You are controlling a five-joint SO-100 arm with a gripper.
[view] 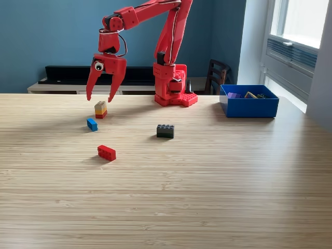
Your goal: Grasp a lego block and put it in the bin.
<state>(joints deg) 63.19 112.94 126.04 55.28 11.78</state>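
Observation:
My red gripper (99, 98) hangs open, fingers pointing down, just above a small stack of tan, yellow and red lego blocks (100, 109) at the exterior view's left. Nothing is between its fingers. A blue block (92, 124) lies just in front of the stack, a red block (106, 152) nearer the camera, and a black block (165, 131) towards the middle. The bright blue bin (249, 107) stands at the exterior view's right with a few blocks inside it.
The arm's red base (175, 92) is fixed at the far edge of the wooden table (207, 197). A dark chair (218, 77) and a low shelf stand behind the table. A window is at the right.

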